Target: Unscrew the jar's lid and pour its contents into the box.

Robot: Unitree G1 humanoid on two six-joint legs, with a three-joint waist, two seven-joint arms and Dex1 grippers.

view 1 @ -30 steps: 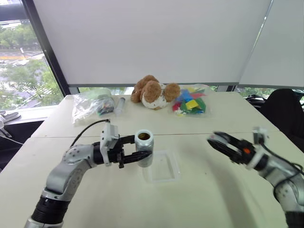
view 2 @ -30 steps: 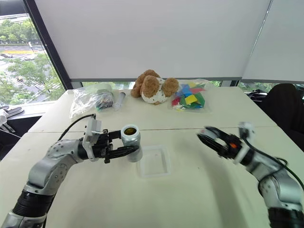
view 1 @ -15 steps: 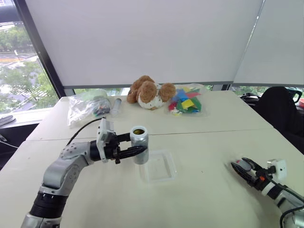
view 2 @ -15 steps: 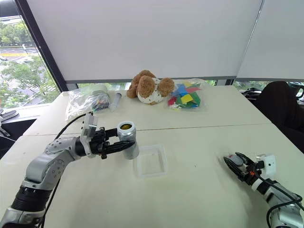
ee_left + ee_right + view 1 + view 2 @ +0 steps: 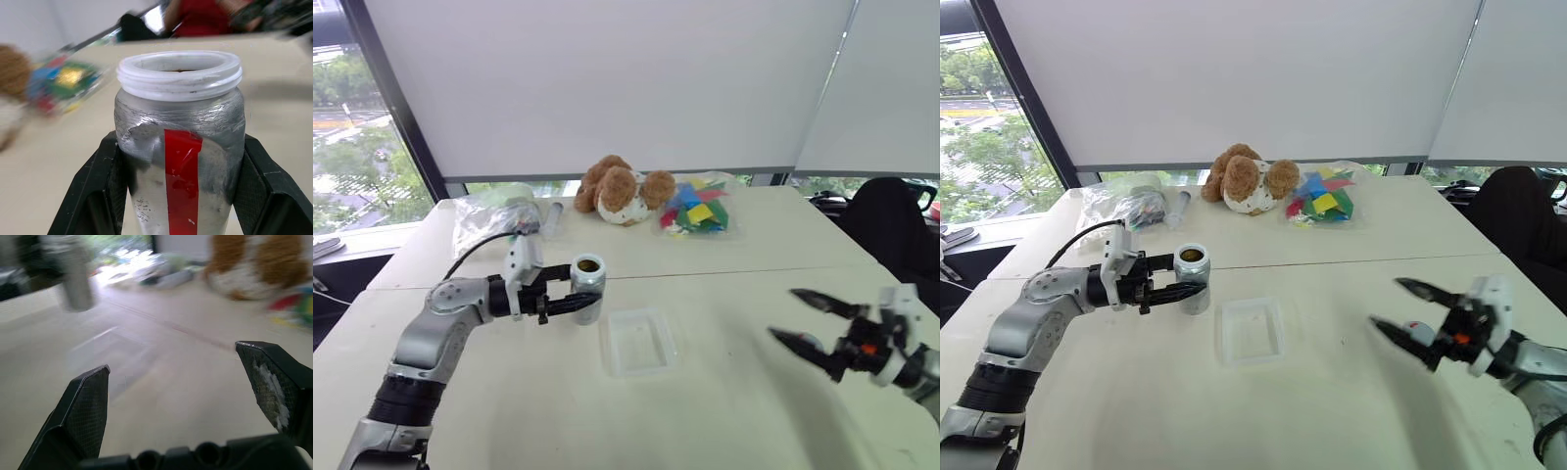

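Note:
My left gripper (image 5: pixel 579 302) is shut on the jar (image 5: pixel 586 290), a silvery cylinder with a red label (image 5: pixel 182 166). It holds the jar upright, above the table, just left of the box (image 5: pixel 641 343). The jar's white threaded mouth (image 5: pixel 179 73) is uncovered, and brown contents (image 5: pixel 1191 256) show inside. The box is a shallow clear tray lying flat with nothing in it. The lid is at my right gripper, partly behind its near finger. Right of the box, my right gripper (image 5: pixel 783 313) hovers over the table, open with nothing between its fingers (image 5: pixel 85 406).
A brown teddy bear (image 5: pixel 619 189) lies at the far side of the table. Beside it are a bag of coloured pieces (image 5: pixel 700 211), a clear bag (image 5: pixel 494 215) and a small tube (image 5: pixel 551 215). A black chair (image 5: pixel 891 220) stands at the right.
My right gripper, half open a second ago, dropped low at the right, then rose and opened wide. My left gripper carried the jar leftward, away from the box's edge.

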